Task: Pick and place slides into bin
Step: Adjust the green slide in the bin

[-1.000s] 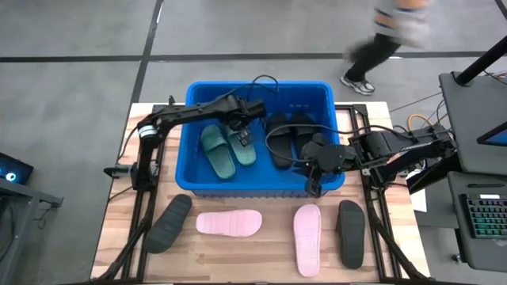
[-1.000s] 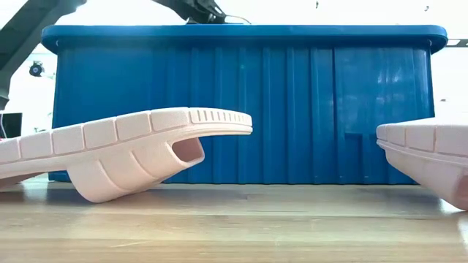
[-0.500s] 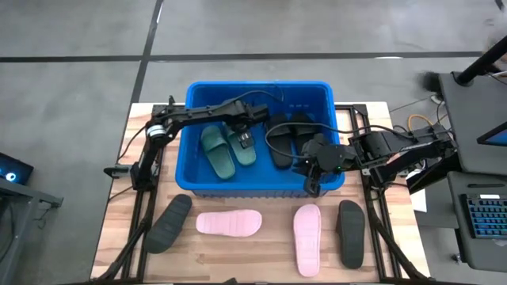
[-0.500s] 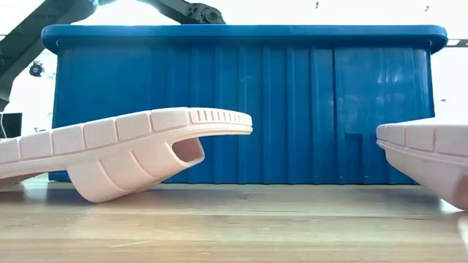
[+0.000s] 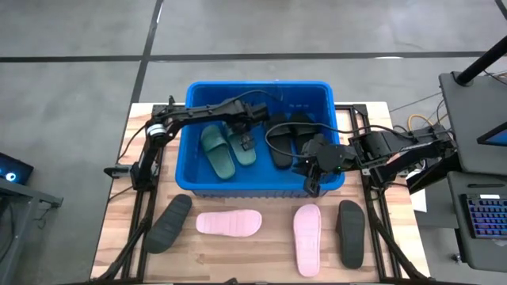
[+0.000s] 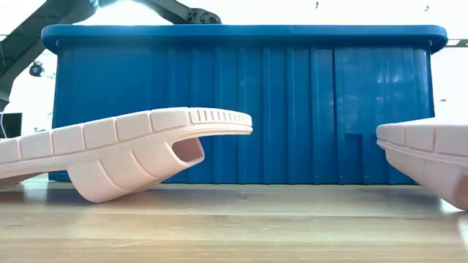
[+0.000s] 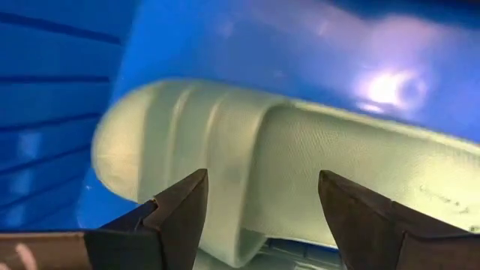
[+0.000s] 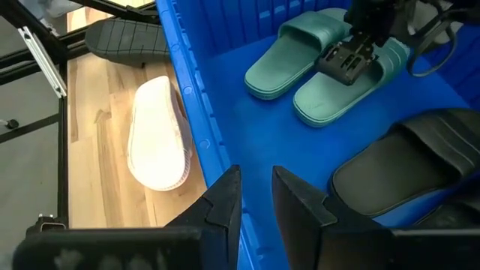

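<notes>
Landmark: the bin (image 5: 190, 142), long axis running across the table.

Inside the bin: two dark green slides (image 5: 226, 149) lie side by side in the half nearer the left arm, long axes roughly front-to-back, slightly tilted. Two black slides (image 5: 289, 136) lie in the other half, long axes also roughly front-to-back.

In front of the bin, on the wooden table (image 5: 253, 257): one charcoal slide (image 5: 169, 222) past the left front corner, lying diagonally; one pale pink slide (image 5: 229, 223) with long axis parallel to the bin's front wall; a second pale pink slide (image 5: 307, 239) with long axis perpendicular to that wall; a second charcoal slide (image 5: 351, 232) beside it, also perpendicular.

Left gripper (image 5: 244, 140) hangs inside the bin directly over the green slide nearer the bin's middle. Fingers (image 7: 180, 217) spread apart, nothing pinched; strap of the green slide visible between them.

Right gripper (image 5: 313, 186) sits at the bin's front wall, near its right front corner. Fingers (image 8: 225, 199) drawn near together with a narrow gap, above the bin just inside the rim, not holding a slide.
</notes>
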You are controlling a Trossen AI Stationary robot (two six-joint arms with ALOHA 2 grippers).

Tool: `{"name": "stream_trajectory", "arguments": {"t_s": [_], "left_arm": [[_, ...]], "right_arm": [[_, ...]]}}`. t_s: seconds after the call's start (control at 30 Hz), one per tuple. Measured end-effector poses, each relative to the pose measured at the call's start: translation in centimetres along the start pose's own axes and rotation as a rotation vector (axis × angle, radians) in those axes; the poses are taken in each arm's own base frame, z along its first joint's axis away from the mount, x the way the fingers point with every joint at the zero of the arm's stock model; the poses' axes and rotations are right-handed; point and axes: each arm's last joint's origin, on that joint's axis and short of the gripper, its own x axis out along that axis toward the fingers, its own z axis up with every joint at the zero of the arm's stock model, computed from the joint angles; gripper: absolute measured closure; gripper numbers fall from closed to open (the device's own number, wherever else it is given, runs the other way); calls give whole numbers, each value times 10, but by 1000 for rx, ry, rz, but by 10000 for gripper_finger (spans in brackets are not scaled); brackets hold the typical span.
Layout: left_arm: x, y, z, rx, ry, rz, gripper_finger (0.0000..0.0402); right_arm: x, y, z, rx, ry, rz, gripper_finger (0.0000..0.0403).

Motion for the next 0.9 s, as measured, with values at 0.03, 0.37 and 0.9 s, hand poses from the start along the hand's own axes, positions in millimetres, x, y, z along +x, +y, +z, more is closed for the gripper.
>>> {"name": "stream_trajectory", "arguments": {"t_s": [0.03,0.37,0.9], "left_arm": [[3,0,-2,1,13,1,165],[21,0,-12,15,56,98,165],[25,-1,-7,114,-5,121,228]], "right_arm": [[0,0,0,3,0,0,335],[0,0,0,6,1,2,335],[0,0,0,8,2,2,335]]}}
